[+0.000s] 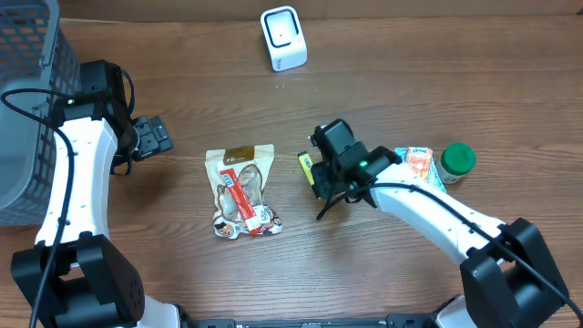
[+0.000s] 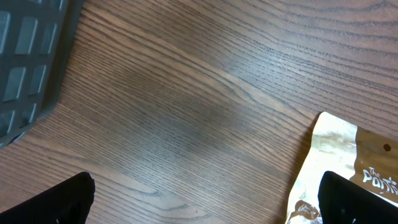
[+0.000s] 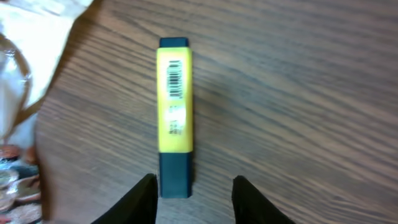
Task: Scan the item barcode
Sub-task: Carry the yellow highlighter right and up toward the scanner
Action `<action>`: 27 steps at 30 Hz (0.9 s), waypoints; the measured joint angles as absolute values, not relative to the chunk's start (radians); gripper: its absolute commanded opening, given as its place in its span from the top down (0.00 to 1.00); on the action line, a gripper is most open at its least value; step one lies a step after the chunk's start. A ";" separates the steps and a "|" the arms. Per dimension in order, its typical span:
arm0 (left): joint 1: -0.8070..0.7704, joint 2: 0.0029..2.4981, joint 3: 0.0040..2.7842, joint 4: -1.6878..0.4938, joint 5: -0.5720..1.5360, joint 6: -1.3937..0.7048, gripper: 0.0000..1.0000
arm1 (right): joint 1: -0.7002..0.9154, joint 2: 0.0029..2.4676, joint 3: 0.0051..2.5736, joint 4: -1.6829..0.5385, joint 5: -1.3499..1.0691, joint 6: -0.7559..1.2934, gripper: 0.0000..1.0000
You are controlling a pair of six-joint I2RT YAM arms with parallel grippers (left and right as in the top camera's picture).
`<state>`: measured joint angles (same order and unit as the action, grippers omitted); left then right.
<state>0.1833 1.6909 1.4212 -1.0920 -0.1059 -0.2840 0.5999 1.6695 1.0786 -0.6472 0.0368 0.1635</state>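
Note:
A yellow highlighter with dark caps lies flat on the wooden table, its barcode label facing up. My right gripper hovers over its near dark cap. The jaws are open: the cap sits close by the left finger, with a clear gap to the right finger. From overhead the highlighter lies just left of the right gripper. The white scanner stands at the back of the table. My left gripper is wide open over bare wood, holding nothing, beside the left gripper side of a snack bag.
A snack bag lies at the table's middle, its edge in the left wrist view. A grey basket stands at the far left. An orange-and-white packet and a green-lidded jar lie to the right.

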 measured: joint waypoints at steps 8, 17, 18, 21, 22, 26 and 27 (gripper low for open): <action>0.183 1.691 1.421 -1.092 -0.106 -0.284 0.00 | 0.577 1.786 1.069 -0.633 -0.065 0.134 0.64; 0.183 1.691 1.421 -1.092 -0.106 -0.284 0.00 | 0.576 1.838 1.062 -0.595 -0.086 0.126 0.82; 0.183 1.691 1.421 -1.092 -0.106 -0.284 0.00 | 0.576 1.838 1.062 -0.596 -0.088 0.126 0.82; 0.183 1.691 1.421 -1.092 -0.106 -0.284 0.00 | 0.576 1.838 1.062 -0.596 -0.089 0.121 0.84; 0.183 1.691 1.421 -1.092 -0.106 -0.284 0.00 | 0.576 1.838 1.062 -0.596 -0.089 0.119 0.85; 0.183 1.691 1.421 -1.092 -0.106 -0.284 0.00 | 0.577 1.838 1.062 -0.597 -0.089 0.113 0.89; 0.183 1.691 1.421 -1.092 -0.106 -0.284 0.00 | 0.577 1.838 1.062 -0.600 -0.089 0.111 0.90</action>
